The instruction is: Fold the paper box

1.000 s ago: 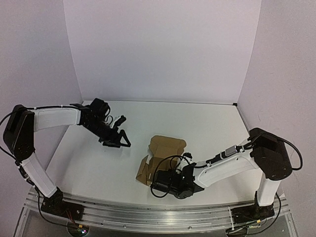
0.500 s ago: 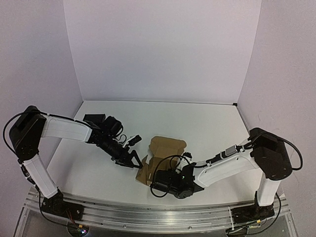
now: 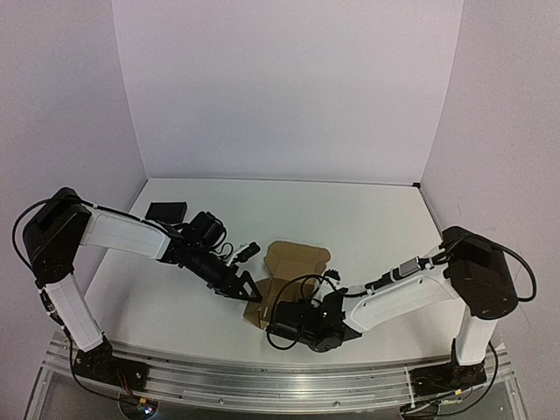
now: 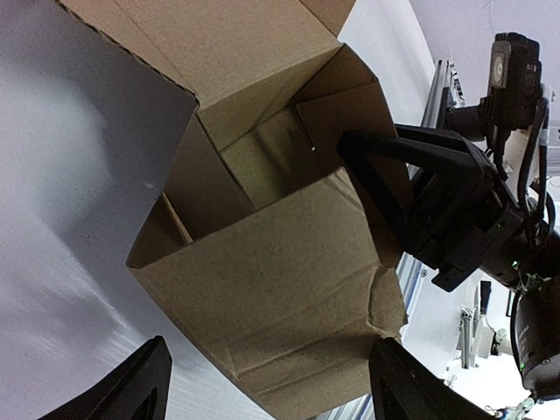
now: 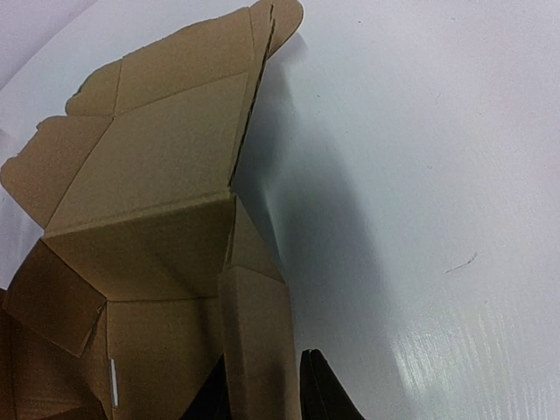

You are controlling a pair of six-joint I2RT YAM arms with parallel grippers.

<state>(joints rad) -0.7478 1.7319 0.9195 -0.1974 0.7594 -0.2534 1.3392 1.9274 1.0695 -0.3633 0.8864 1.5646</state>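
Observation:
The paper box [image 3: 293,265] is brown cardboard, partly erected, its top open and its lid flap [image 5: 166,131] spread toward the back. My right gripper [image 3: 273,317] is at the box's near side; in its wrist view the right gripper [image 5: 261,385] is part open around a folded side wall [image 5: 254,332]. My left gripper [image 3: 248,271] is at the box's left side. Seen from its wrist, the left gripper [image 4: 271,344] is open wide, with the paper box [image 4: 280,271] and its near wall between the two fingertips [image 4: 144,385]. The right gripper's black fingers [image 4: 411,175] show past the box.
A small black rectangular object [image 3: 166,211] lies at the back left of the white table [image 3: 376,227]. Lilac walls close the back and both sides. A metal rail [image 3: 262,376] runs along the near edge.
My left arm has swung from the back left toward the box, uncovering the black object, and its open jaws now flank the box's left wall. The right arm and box have stayed put.

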